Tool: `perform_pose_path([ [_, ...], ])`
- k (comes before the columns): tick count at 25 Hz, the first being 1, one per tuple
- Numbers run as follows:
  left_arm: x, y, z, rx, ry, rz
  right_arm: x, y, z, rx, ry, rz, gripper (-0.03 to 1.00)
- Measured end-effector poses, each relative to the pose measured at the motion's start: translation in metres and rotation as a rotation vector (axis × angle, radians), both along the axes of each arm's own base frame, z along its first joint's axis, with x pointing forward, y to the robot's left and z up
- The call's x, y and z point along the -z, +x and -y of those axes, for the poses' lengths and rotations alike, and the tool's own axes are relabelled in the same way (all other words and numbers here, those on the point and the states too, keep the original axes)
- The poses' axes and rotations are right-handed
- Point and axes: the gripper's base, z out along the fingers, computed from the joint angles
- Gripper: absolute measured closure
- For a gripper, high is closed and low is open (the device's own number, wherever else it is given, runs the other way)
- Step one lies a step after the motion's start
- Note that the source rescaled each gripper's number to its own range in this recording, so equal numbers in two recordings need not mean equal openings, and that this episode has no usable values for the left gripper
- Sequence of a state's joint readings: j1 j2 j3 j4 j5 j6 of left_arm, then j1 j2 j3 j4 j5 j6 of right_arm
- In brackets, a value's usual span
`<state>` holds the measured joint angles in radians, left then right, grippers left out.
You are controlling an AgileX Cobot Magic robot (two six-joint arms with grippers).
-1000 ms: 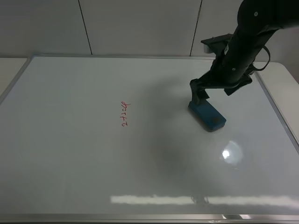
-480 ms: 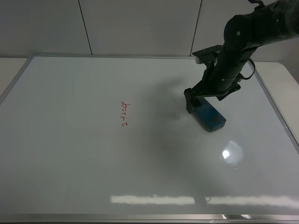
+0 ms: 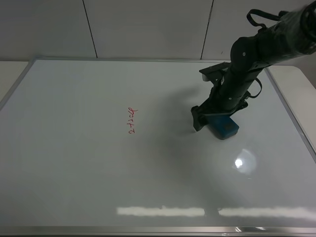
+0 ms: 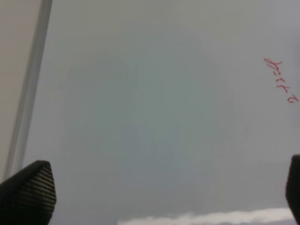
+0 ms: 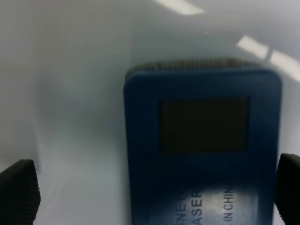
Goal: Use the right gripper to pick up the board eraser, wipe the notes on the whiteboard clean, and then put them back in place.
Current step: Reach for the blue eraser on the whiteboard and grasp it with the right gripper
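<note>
The teal-blue board eraser [image 3: 225, 127] lies flat on the whiteboard [image 3: 74, 163] at the right. My right gripper [image 3: 213, 117] is low over the eraser's far end, open, with one finger [image 3: 196, 120] down beside its left side. In the right wrist view the eraser [image 5: 201, 154] fills the space between the two spread fingertips of my right gripper [image 5: 154, 187], not clamped. The red notes [image 3: 131, 121] sit left of centre, well apart from the eraser. My left gripper [image 4: 161, 192] is open and empty above the board, with the notes [image 4: 280, 79] off to one side.
The board's silver frame [image 3: 291, 113] runs close to the right of the eraser, with a pale table beyond it. A grey panelled wall [image 3: 148, 27] stands behind. A lamp glare spot [image 3: 239, 163] lies in front of the eraser.
My right arm has come down and shifted left and toward the front, bringing the open gripper from the eraser's far end to straddle it. The eraser and notes have not moved.
</note>
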<state>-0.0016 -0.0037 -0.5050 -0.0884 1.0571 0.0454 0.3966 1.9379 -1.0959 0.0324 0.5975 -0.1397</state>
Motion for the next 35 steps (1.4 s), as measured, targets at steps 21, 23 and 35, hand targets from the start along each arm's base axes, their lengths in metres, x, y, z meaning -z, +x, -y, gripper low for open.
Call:
perform_pose_path([
  [21,0.0,0.0,0.0,0.0,0.0,0.0,0.0039,-0.0055,-0.0019,0.054,0.045,-0.037,0.97],
  [23,0.0,0.0,0.0,0.0,0.0,0.0,0.0039,-0.0064,-0.0027,0.069,0.056,-0.05,0.92],
  [35,0.0,0.0,0.0,0.0,0.0,0.0,0.0041,-0.0074,-0.0025,0.069,0.052,-0.06,0.93],
])
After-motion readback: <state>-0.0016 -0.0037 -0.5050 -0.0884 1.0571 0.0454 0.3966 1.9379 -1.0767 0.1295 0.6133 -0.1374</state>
